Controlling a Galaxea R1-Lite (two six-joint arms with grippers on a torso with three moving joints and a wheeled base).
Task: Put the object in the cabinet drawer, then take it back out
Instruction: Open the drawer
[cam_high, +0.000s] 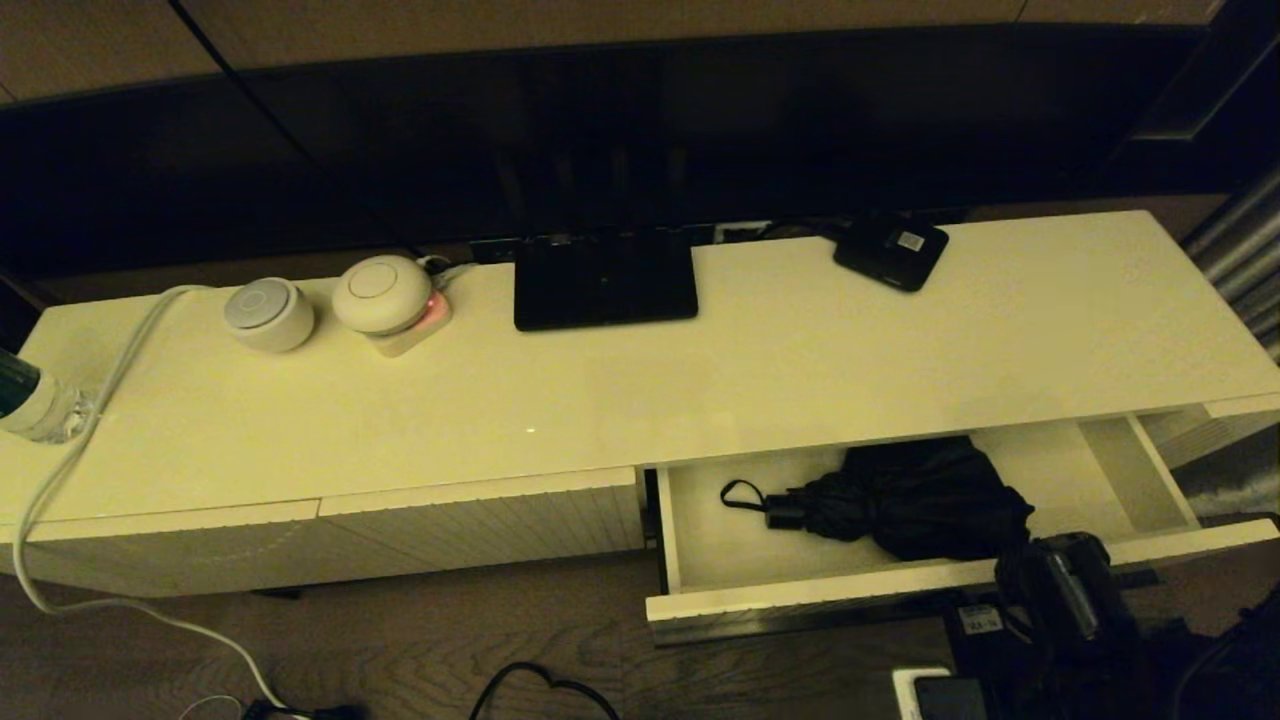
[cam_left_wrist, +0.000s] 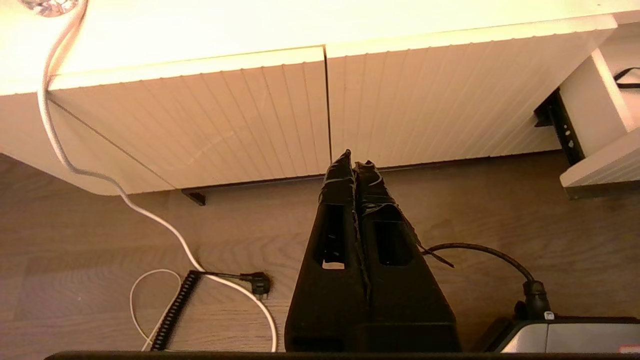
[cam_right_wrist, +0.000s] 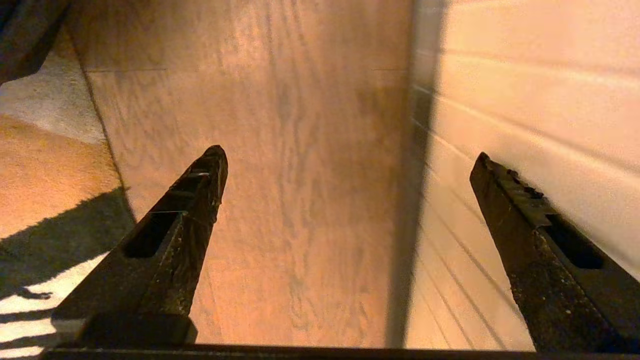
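Inside the open drawer lay the umbrella, handle and strap loop toward the robot's left, touched by neither gripper. Right gripper hung low just outside the drawer's ribbed front, fingers wide apart and empty. Left gripper sat parked above the floor before the closed ribbed panels, fingers pressed together.

We see a long cream cabinet standing on a wood floor. On its top lie two round white devices and, a flat black stand base, a small black box with a white label, a bottle at the left end and a white cable. In its open drawer lies the black umbrella.
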